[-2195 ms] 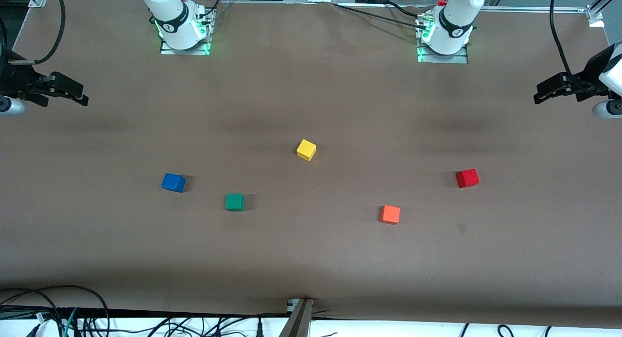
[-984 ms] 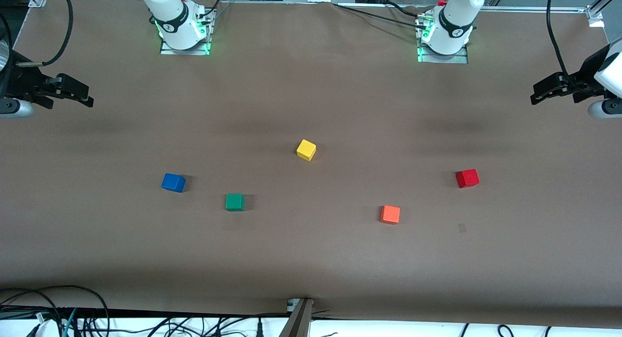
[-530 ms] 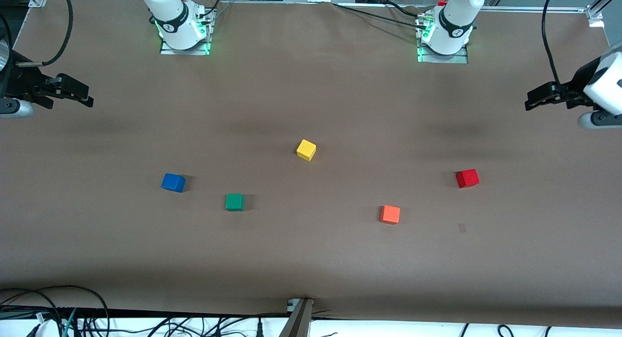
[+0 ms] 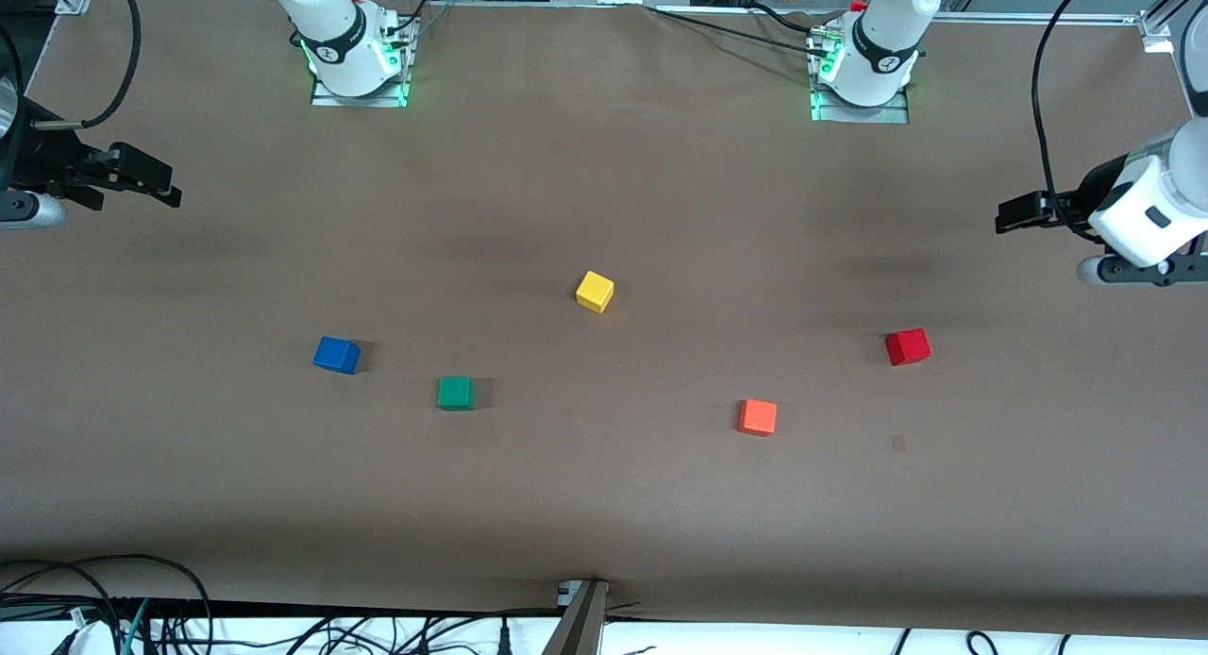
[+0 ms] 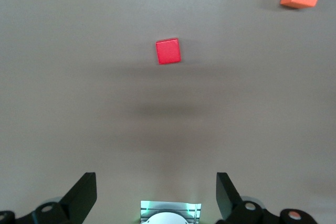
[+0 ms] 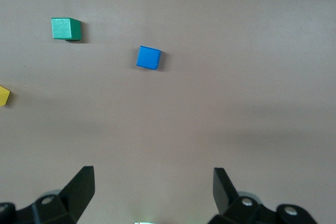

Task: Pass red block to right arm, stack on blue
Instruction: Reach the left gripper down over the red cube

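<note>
The red block (image 4: pixel 908 346) lies on the brown table toward the left arm's end; it also shows in the left wrist view (image 5: pixel 168 51). The blue cube (image 4: pixel 336 355) lies toward the right arm's end and shows in the right wrist view (image 6: pixel 148 57). My left gripper (image 4: pixel 1012 213) hangs open and empty in the air at the table's end, apart from the red block; its own view shows it open (image 5: pixel 156 192). My right gripper (image 4: pixel 156 185) waits open and empty in the air at its end of the table, its own view showing it open (image 6: pixel 154 187).
An orange cube (image 4: pixel 758 417) lies nearer the front camera than the red block. A yellow cube (image 4: pixel 595 292) sits mid-table. A green cube (image 4: pixel 456 393) lies beside the blue cube. The arm bases (image 4: pixel 354 56) stand along the table's top edge.
My left gripper has moved in from the table's end toward the middle and a little lower in the front view. The right arm and all cubes have stayed put.
</note>
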You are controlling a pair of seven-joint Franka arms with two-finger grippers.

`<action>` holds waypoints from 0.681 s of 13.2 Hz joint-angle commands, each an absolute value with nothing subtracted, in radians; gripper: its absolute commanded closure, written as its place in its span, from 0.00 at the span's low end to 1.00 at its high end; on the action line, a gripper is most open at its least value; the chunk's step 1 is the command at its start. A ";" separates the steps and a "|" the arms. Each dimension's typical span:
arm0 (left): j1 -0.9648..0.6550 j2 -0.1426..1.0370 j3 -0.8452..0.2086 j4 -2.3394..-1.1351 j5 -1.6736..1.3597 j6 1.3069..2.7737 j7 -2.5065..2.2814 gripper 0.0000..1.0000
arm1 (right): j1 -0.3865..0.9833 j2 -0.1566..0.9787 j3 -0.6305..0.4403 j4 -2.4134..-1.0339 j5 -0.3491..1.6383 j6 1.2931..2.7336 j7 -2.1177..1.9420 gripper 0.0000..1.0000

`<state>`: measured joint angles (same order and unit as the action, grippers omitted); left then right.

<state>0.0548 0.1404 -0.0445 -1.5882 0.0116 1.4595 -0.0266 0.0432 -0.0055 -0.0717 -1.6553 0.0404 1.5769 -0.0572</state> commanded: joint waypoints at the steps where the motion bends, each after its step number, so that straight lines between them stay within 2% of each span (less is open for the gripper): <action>1: 0.054 0.181 -0.043 -1.560 0.041 1.451 -0.015 0.00 | 0.043 -0.005 -0.078 -1.647 0.034 1.562 -0.051 0.00; 5: 0.055 0.210 -0.044 -1.653 0.028 1.583 -0.181 0.00 | 0.041 -0.005 -0.080 -1.649 0.035 1.562 -0.051 0.00; 9: 0.054 0.281 -0.044 -1.772 0.012 1.820 -0.213 0.00 | 0.041 -0.005 -0.080 -1.649 0.035 1.562 -0.051 0.00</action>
<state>0.0558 0.2560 -0.0428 -1.7246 0.0144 1.7364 -0.1930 0.0425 -0.0047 -0.0795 -1.6566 0.0405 1.5754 -0.0572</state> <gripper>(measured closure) 0.000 0.000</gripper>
